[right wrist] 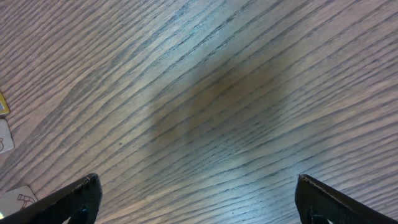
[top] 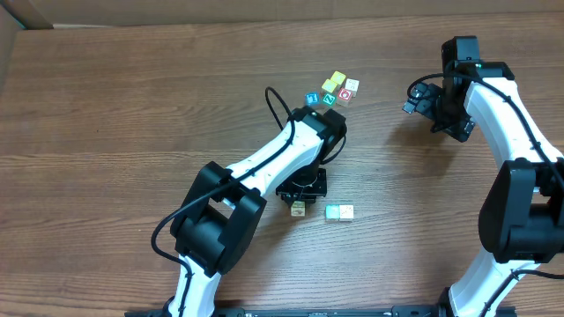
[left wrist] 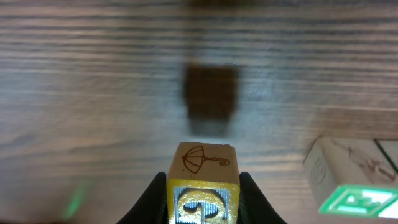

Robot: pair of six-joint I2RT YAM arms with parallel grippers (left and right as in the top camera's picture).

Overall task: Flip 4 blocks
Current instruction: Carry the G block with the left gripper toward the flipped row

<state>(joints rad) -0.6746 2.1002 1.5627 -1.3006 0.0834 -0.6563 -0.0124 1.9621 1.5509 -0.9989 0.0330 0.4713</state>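
Yellow block [left wrist: 202, 163], yellow-framed 2 uppermost, sits clamped between my left jaws, which press on 2 opposite side faces. Its dark shadow lies detached from it on the wooden surface [left wrist: 93, 93], so I judge it lifted clear. From overhead it hangs near the middle of the surface, just beside a teal-faced block [top: 333, 211] and a cream block [top: 346, 211], which touch each other. A cluster of other cubes [top: 329, 86] huddles farther up, well apart from these 3. My right jaws stand wide apart over bare wood at the right side, holding nothing.

I expect this cube to handle as a light, stiff piece of wood with no give and little risk of damage. The painted faces look smooth, so a grip near a corner could let it twist or squirt out. The safest hold is the one I have: flat on 2 parallel faces, centred, leaving the other 4 faces free so it can be turned over. Its small size leaves little margin, and I would set it down clear of the 2 neighbours.
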